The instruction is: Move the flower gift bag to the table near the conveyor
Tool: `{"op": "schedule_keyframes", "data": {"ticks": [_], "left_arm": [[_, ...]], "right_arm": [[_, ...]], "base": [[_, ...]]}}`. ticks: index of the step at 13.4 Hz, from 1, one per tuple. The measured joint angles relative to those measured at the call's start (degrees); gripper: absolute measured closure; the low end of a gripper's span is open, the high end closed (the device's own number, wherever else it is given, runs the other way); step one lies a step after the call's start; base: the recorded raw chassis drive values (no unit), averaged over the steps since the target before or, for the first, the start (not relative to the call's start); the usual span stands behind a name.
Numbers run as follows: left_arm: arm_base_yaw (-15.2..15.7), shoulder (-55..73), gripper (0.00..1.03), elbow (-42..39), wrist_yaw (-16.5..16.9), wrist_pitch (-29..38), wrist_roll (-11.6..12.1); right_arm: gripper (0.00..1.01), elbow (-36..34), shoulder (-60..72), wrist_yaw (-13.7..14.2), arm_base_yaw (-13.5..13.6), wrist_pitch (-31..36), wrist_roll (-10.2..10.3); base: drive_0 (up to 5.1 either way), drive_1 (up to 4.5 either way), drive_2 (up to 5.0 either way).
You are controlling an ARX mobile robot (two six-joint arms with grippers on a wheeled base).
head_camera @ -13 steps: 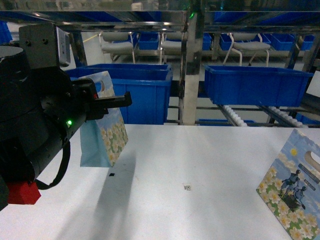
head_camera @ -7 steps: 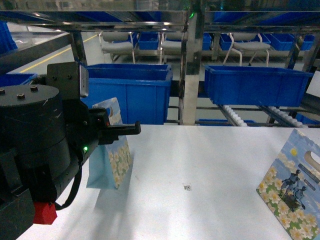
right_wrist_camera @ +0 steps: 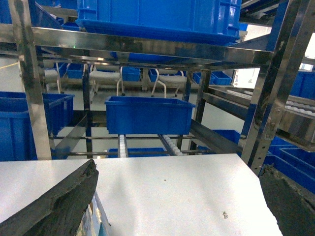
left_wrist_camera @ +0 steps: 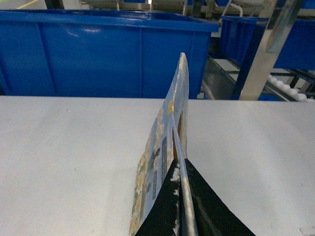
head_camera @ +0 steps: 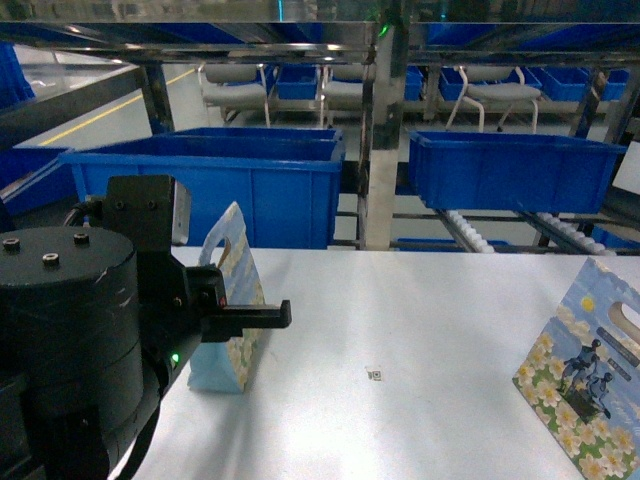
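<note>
Now the left gripper (left_wrist_camera: 183,196) clamps the flower gift bag (head_camera: 232,310) (upright) on the table (head_camera: 420,330).

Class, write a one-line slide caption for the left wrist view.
Left gripper pinches the flower gift bag upright over the white table, blue bins behind.

The head camera looks forward and slightly down over the table (head_camera: 420,330) toward the conveyor (head_camera: 480,238). The left wrist camera sits low and close, edge-on to the flower gift bag (left_wrist_camera: 162,162). The right wrist camera faces the rack; all three share tabletop and blue bins (right_wrist_camera: 147,114)
</note>
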Motion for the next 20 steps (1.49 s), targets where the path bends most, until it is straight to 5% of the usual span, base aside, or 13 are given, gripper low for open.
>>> {"op": "schedule_keyframes", "data": {"ticks": [2, 3, 7, 12, 18, 19, 20], "left_arm": [[-2.43, -2.58, 1.01, -3.67, -1.49, -0.26, 0.61], [-3.21, -5.99, 0.73, -6.01, -3.15, -0.17, 1.84], [-2.45, -6.05, 0.51, -6.51, -2.97, -0.24, 1.86], [-1.70, -11.32, 0.03, -6.51, -1.86, -0.33, 1.86], [-1.53, -27.80, 0.05, -11.28, -0.07, -0.28, 3.15], [-1.79, -33.62, 0.05, -13.60, -0.04, -0.31, 4.52], [-4.09, -49.57, 0.05, -20.57, -1.38, -6.51, 8.39]], "right_arm": [[0.03, 0.00, 0.00, 0.00, 0.00, 0.02, 0.00], [0.03, 0.00, 0.00, 0.00, 0.00, 0.02, 0.00], [0.03, 0.00, 0.00, 0.00, 0.00, 0.02, 0.00], [0.03, 0.00, 0.00, 0.00, 0.00, 0.00, 0.00], [0.03, 0.00, 0.00, 0.00, 0.00, 0.00, 0.00], [0.03, 0.00, 0.00, 0.00, 0.00, 0.00, 0.00], [0.03, 0.00, 0.00, 0.00, 0.00, 0.00, 0.00]], "base": [[0.0, 0.00, 0.0], [0.0, 0.00, 0.0], [0.0, 0.00, 0.0], [0.0, 0.00, 0.0], [0.0, 0.00, 0.0], [0.0, 0.00, 0.0], [0.0, 0.00, 0.0]]}}
